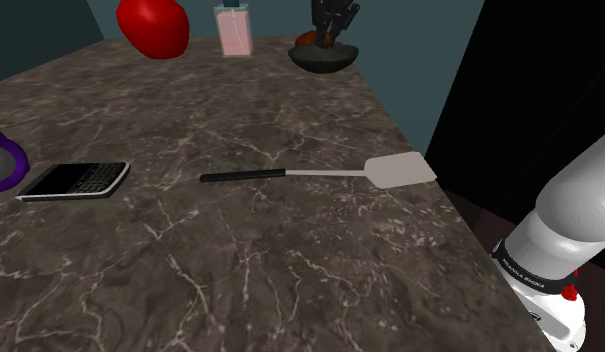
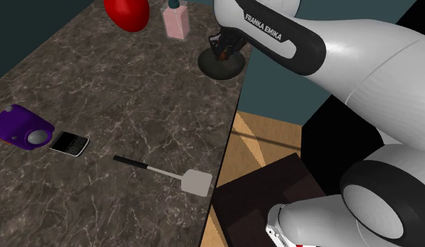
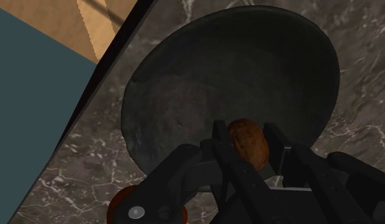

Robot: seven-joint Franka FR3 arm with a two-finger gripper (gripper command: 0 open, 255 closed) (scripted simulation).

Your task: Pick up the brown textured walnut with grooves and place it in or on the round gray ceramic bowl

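- Two black fingers (image 3: 220, 141) of the gripper (image 3: 248, 156) were clenched on the brown grooved walnut (image 3: 248, 143), one on each side, with the nut poking out past their tips.
- The walnut hung over the inside of the round dark-grey bowl (image 3: 229, 83), nearer its rim than its middle. Whether it touched the bowl could not be told.
- In the shoulder view the gripper (image 1: 333, 25) came straight down onto the bowl (image 1: 325, 57).
- The bowl stood in the far corner of the dark marble table (image 1: 240, 260), close to the edge on the shoulder view's right. In the wrist view that edge ran just beside the bowl's rim, with a teal wall and wooden floor beyond it.
- A reddish round thing (image 3: 124, 202) lay just beside the bowl, half hidden by the gripper.
- A pink bottle (image 1: 234, 30) and a red object (image 1: 153, 25) stood along the far edge on the bowl's left in the shoulder view, the bottle nearer.
- A wide stretch of bare marble lay between the bowl and the spatula (image 1: 320, 173), whose blade reached the same edge as the bowl.
- A black phone (image 1: 75, 181) and a purple object (image 2: 22, 126) lay well apart from the bowl, at the shoulder view's left.
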